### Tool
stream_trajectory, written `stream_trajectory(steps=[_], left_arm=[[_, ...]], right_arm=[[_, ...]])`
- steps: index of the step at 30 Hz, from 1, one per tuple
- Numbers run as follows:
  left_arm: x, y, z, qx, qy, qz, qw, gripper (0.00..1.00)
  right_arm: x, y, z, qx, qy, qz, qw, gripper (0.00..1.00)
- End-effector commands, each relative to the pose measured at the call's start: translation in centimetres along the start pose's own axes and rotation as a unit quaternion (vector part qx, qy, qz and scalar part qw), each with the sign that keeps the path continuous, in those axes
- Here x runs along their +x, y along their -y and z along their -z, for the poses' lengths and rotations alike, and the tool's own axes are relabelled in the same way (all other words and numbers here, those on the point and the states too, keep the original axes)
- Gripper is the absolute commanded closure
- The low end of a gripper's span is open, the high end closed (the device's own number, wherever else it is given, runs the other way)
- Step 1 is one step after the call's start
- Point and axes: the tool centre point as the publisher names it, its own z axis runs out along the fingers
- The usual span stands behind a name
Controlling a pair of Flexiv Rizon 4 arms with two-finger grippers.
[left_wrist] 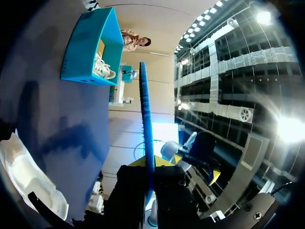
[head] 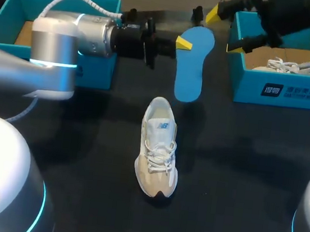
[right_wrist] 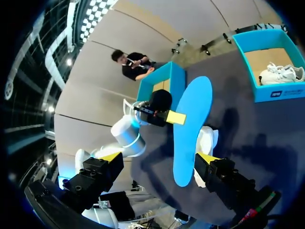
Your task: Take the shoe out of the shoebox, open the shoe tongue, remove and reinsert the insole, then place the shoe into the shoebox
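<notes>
A blue insole (head: pixel 192 64) hangs above the table, and my left gripper (head: pixel 178 42) is shut on its edge. In the left wrist view the insole (left_wrist: pixel 145 109) shows edge-on, rising from between the shut fingers of the left gripper (left_wrist: pixel 151 164). The white shoe (head: pixel 158 147) lies on the dark table, toe towards the near edge. My right gripper (head: pixel 225 29) stands open beside the insole's far end. From the right wrist, the insole (right_wrist: pixel 188 129) is ahead of my right gripper (right_wrist: pixel 158 157) and untouched, half hiding the shoe (right_wrist: pixel 208 138).
A teal shoebox (head: pixel 283 89) at the back right holds another white shoe (head: pixel 302 67). A second teal box (head: pixel 21 9) sits at the back left, behind my left arm. The dark table (head: pixel 238 177) stretches around the shoe.
</notes>
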Motion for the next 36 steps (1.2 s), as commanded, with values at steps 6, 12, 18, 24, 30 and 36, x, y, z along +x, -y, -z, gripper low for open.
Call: stream_trajectory(steps=[6,12,18,24,30,36], left_arm=[[0.0,-0.2,-0.2,-0.003,0.002,-0.007,1.0,1.0],[0.1,-0.1,-0.1,-0.004,0.002,0.002,1.0,1.0],[0.1,-0.1,-0.1,-0.006,0.006,-0.001,1.0,1.0],[0.4,-0.1,-0.1,-0.007,0.008,-0.004,1.0,1.0],[0.9,0.0,0.2,-0.001,0.0,0.018,1.0,1.0],[0.8,0.0,0.3,0.001,0.005,0.019,1.0,1.0]], right_arm=[[2.0,-0.7,-0.4,0.021,0.218,-0.015,0.976,0.0],[2.4,-0.6,-0.5,0.023,0.264,-0.025,0.964,0.0],[2.6,-0.7,-1.3,0.042,0.302,-0.029,0.952,0.0],[2.5,-0.7,-1.9,0.054,0.336,-0.037,0.94,0.0],[2.3,-0.9,-2.2,0.045,0.367,-0.044,0.928,0.0],[2.1,-1.2,-2.4,0.032,0.392,-0.045,0.918,0.0]])
